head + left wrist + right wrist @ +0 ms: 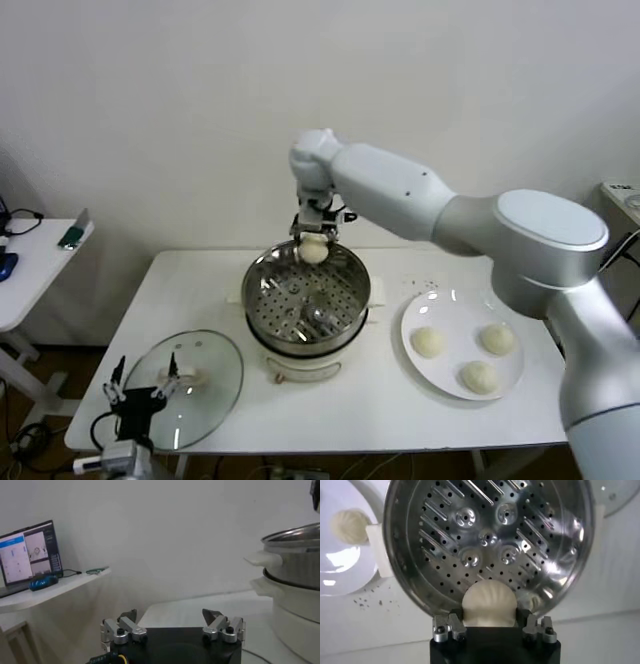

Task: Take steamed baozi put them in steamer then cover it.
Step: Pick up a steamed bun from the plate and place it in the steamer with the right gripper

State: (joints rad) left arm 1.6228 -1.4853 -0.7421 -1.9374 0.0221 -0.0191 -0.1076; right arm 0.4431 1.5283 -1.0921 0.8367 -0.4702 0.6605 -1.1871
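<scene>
Holding one small round cream-white dough bun (314, 249) between its fingers, the right claw (315, 238) hangs over the far rim of the round shiny stainless-steel steamer (306, 300), fingers pointing straight down. In the right wrist view the bun (489, 605) shows its pleated top toward the camera and sits clamped between the two fingers (449, 626), just above the perforated tray. Round as it is, the bun has no long axis to speak of. Steamer stands upright near the middle of the white table (400, 420), open mouth up, cream-white base below; tray inside carries nothing but holes and slots. Three more cream-white buns (428, 342) lie on a flat white round plate (420, 305) to the steamer's right, apart from one another. Bun count: four in all, one gripped, three on the plate. Round clear glass lid with metal rim (205, 385) lies flat on the table at the near left, handle up, well apart from the steamer. Left claw (140, 385) waits low at the near left table edge, beside the lid, fingers spread wide and gripping nothing. A white side desk (30, 270) stands further left. Steamer: one. Lid: one. Plate: one.
</scene>
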